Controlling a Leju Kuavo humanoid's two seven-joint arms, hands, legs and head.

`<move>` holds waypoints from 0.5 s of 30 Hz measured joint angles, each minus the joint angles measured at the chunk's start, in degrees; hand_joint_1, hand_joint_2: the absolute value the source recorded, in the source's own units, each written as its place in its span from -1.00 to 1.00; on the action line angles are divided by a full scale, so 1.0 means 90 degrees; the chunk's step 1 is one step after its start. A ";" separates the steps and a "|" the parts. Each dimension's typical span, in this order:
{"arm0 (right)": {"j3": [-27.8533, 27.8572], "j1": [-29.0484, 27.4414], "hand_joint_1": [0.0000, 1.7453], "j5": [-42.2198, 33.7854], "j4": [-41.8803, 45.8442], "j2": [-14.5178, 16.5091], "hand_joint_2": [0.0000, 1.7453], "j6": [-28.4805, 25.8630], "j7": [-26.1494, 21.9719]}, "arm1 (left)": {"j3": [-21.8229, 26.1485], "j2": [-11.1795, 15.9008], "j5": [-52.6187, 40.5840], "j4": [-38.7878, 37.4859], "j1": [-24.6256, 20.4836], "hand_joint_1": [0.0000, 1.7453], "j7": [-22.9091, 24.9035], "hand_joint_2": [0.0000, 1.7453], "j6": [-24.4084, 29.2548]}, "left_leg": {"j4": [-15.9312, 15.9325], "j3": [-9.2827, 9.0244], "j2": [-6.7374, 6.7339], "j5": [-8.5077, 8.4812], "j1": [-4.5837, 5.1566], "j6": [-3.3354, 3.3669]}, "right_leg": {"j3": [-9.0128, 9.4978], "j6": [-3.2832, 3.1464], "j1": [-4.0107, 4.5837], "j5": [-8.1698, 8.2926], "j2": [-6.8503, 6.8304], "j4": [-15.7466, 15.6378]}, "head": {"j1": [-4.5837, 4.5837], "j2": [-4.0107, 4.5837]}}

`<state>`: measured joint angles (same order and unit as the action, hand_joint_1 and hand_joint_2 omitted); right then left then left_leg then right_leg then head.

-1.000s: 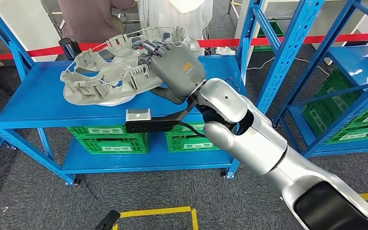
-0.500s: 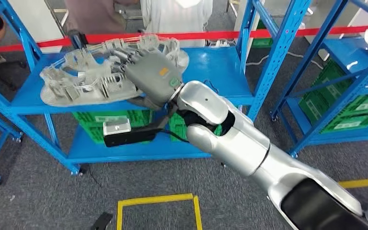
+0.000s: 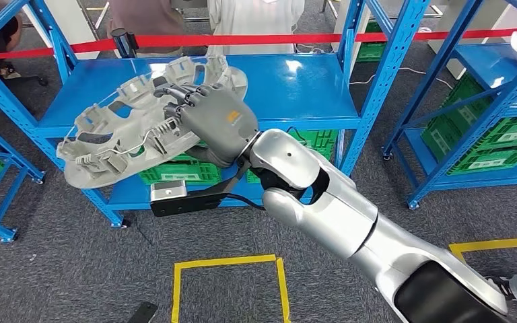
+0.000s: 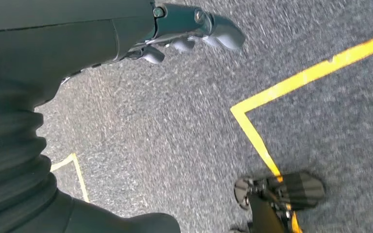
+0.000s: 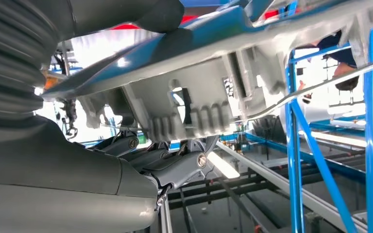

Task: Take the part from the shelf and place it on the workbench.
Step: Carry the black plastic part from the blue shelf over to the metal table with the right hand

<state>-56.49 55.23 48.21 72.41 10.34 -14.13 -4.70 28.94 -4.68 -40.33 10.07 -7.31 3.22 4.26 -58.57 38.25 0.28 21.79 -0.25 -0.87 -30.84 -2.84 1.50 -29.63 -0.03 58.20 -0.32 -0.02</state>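
The part (image 3: 128, 134) is a large grey moulded plastic panel with ribs, cut-outs and a thin wire along it. My right hand (image 3: 215, 121) grips it at its right end from above. The part hangs tilted, its left end low, over the front edge of the blue shelf (image 3: 296, 87) and off the shelf surface. In the right wrist view the part's ribbed upper side runs across above my right hand's fingers (image 5: 175, 165). My left hand (image 4: 184, 29) hangs over the grey carpet, holding nothing, fingers loosely extended.
Green crates (image 3: 175, 171) sit on the lower shelf. A blue upright (image 3: 377, 74) stands right of the part, with a second rack of green crates (image 3: 498, 145) beyond. Red barrier tape (image 3: 309, 39) and people (image 3: 256, 13) are behind. Yellow floor tape (image 3: 229, 262) marks the carpet.
The part has come off the shelf top toward me and to the left, its left end dropping below the shelf edge. The camera view has shifted as well.
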 joint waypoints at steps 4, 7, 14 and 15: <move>0.0034 -0.0055 1.00 0.0111 0.0007 -0.0041 1.00 0.0031 0.0050 | -0.0002 -0.0012 -0.0112 -0.0007 -0.0032 -1.00 0.0091 1.00 -0.0032 | -0.0608 0.0224 0.0003 0.0759 -0.0020 -0.0133 | -0.0242 -0.0066 -0.0087 0.0375 -0.0014 -0.0156 | -0.0039 0.0000; 0.0085 -0.0121 1.00 0.0228 0.0007 -0.0118 1.00 0.0026 0.0108 | -0.0003 0.0004 -0.0214 -0.0007 -0.0086 -1.00 0.0134 1.00 -0.0058 | -0.1610 0.0317 -0.0002 0.1220 -0.0073 -0.0234 | -0.0566 -0.0036 -0.0105 0.0621 -0.0025 -0.0122 | -0.0058 0.0000; 0.0268 -0.0143 1.00 0.0317 0.0047 -0.0362 1.00 0.0012 0.0221 | -0.0031 -0.0013 -0.0443 0.0004 -0.0180 -1.00 0.0183 1.00 -0.0104 | -0.0047 -0.0999 0.0059 0.1088 -0.0089 -0.0176 | -0.1156 0.0217 -0.0148 0.1109 -0.0023 0.0063 | -0.0088 0.0000; 0.0289 -0.0128 1.00 0.0311 0.0047 -0.0378 1.00 0.0011 0.0231 | -0.0033 -0.0008 -0.0452 0.0005 -0.0190 -1.00 0.0185 1.00 -0.0109 | -0.0076 -0.0928 0.0067 0.1033 -0.0090 -0.0081 | -0.1163 0.0256 -0.0148 0.1185 -0.0019 0.0039 | -0.0078 0.0000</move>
<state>-53.88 54.08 51.00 72.83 6.93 -14.03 -2.62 28.64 -4.75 -44.40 10.11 -9.02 4.88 3.28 -59.25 29.90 0.89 31.08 -1.06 -1.61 -41.31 -0.53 0.16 -18.97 -0.20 58.55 -1.02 -0.02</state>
